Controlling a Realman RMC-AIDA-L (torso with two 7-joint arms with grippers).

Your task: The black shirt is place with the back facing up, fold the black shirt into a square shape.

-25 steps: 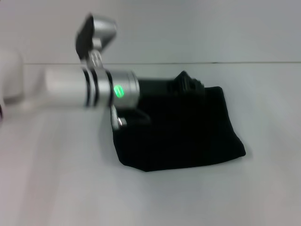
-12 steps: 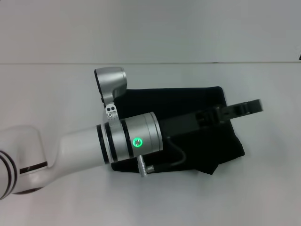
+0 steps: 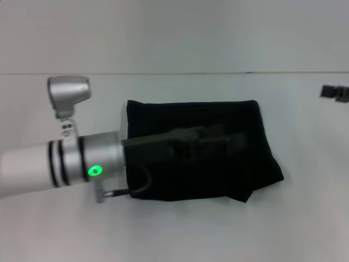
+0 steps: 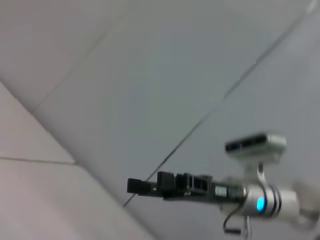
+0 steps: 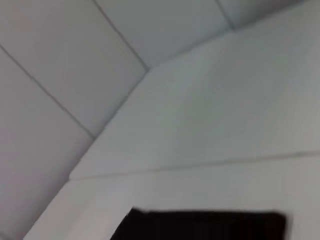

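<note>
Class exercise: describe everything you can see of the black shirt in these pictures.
The black shirt is plain, matte, soft fabric, already folded into a compact, roughly square bundle lying flat on the white table. Its far edge runs straight; its near right corner bulges unevenly. The left gripper reaches over its middle; they do not touch.

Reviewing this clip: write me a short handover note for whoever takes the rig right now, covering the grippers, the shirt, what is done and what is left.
Left gripper: reaches out over the black shirt; finger state not readable against the dark cloth.
Right gripper: only its tip shows at the right edge of the head view, away from the shirt.
Black shirt: lies on the white table as a compact, roughly rectangular folded bundle, with its near right corner sticking out unevenly.
Done: the main folds appear made.
Left: probably tidy that corner so the shape is square, then clear both arms.
</note>
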